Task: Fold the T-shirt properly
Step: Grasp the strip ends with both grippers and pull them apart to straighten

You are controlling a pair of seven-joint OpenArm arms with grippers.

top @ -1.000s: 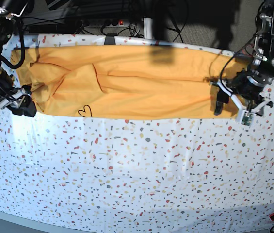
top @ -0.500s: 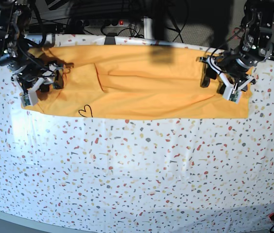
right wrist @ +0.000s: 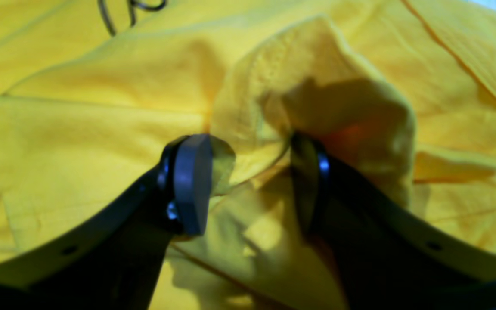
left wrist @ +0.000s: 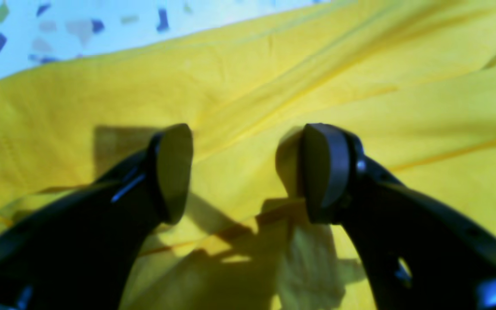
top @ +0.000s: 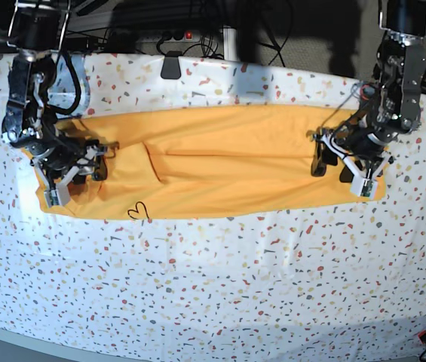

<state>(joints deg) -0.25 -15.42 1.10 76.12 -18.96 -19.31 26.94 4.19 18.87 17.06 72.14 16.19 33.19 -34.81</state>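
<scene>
T-shirt: the T-shirt [top: 220,162] lies as a long orange-yellow band across the far half of the speckled surface [top: 220,286], stretched between the two end effectors; a small black heart outline [top: 138,212] sits at its near edge, just inboard of the right end effector.

Left end effector: the left end effector [left wrist: 246,172] sits over the band's end, pads spread apart with flat cloth and a hem line beneath them; nothing is pinched, so it is released.

Right end effector: the right end effector [right wrist: 250,185] stands parted too, but a raised hump of cloth [right wrist: 317,86] bulges up between and just beyond its pads. It looks released, or at most loosely draped with fabric, not clenched.

Step in hand: judging by the narrow band, a lengthwise fold is laid down and both open end effectors press on the ends and drag the shirt toward the near side.

Next move: likely regrasping each end and bringing one over the other; the bunched cloth under the right end effector calls for smoothing first, or the fold may come out crooked.
</scene>
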